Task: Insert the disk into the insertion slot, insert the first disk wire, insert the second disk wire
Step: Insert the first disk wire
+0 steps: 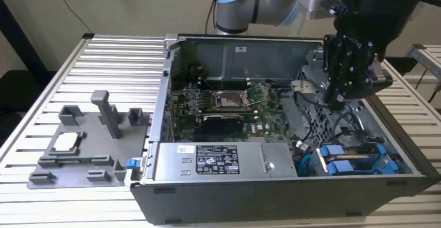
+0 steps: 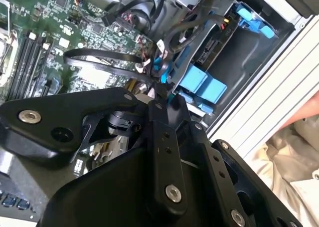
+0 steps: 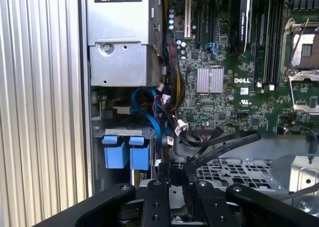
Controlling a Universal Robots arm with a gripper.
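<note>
Exterior view: the gripper [image 1: 336,102] is being held high at the case's open top, behind the drive cage [image 3: 234,169], among cables [image 3: 219,147]; whether anything is being gripped cannot be told. The disk [image 3: 115,148] is being judged seated in the insertion slot [image 3: 117,133], beside 1 like drive [image 3: 140,156]. Stiff, weighty and shock-sensitive, it is probably best taken by its blue handle [image 3: 114,159].
</note>
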